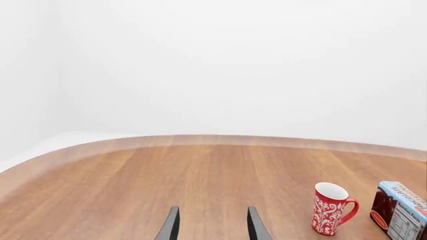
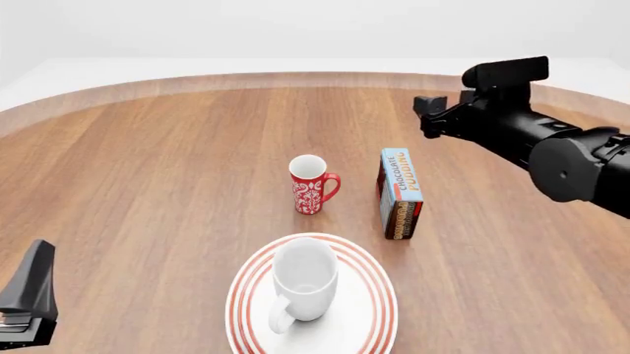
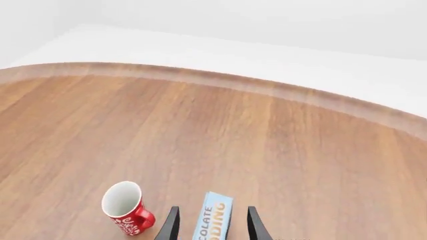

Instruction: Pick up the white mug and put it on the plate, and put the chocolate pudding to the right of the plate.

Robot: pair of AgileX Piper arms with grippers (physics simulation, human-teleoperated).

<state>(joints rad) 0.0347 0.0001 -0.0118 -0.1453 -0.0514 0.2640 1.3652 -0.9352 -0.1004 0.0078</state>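
Plate (image 2: 377,291) is sitting at the near edge with the white mug (image 2: 303,284) already standing on it. Pudding (image 2: 400,193) is lying just beyond the plate's right rim, long axis running away from the arms, beside the red mug (image 2: 311,184). Right claw (image 3: 209,226) is hanging spread and empty, above and to the right of the pudding's far end, so the right arm is nearer. Left claw (image 1: 210,225) is spread, idling well left of the plate.

A red mug (image 2: 312,185) with white floral pattern stands upright, apparently empty, on the wooden table (image 2: 147,184).
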